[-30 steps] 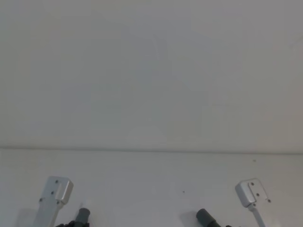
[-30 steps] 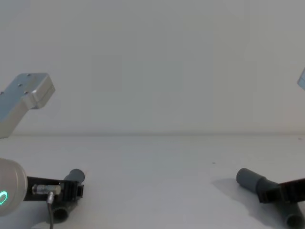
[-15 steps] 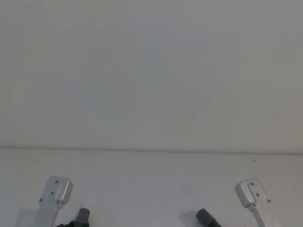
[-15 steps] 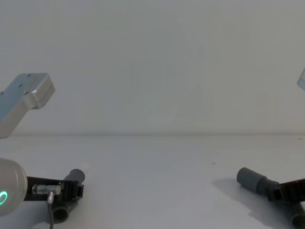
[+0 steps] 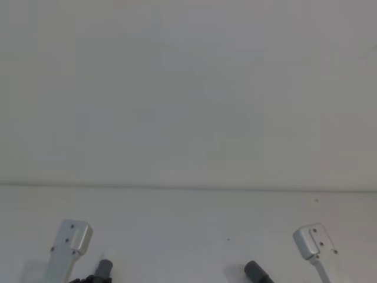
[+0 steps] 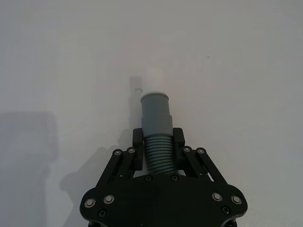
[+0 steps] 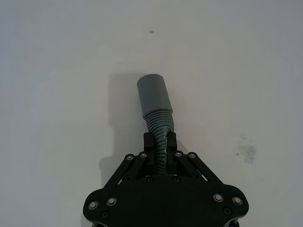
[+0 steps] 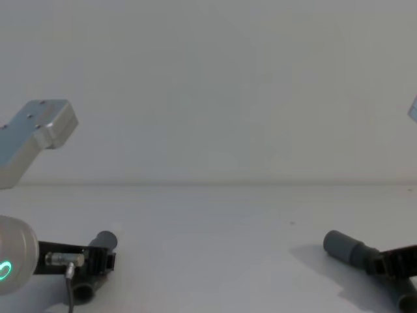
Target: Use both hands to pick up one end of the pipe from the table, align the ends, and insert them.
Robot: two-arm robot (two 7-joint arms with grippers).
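Misalignment is the risk: left gripper point(image 6: 157, 142) clamps the tip pipe point(image 6: 156, 113), right gripper point(image 7: 159, 142) the collar pipe point(image 7: 153, 97), both by bendy ribs point(image 6: 157, 158) that could let the ends skew.

left pincer point(image 6: 157, 139) clamped | right pincer point(image 7: 160, 142) clamped | both low

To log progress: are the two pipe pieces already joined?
No, the white-tipped piece in the left gripper and the grey piece in the right gripper are far apart.
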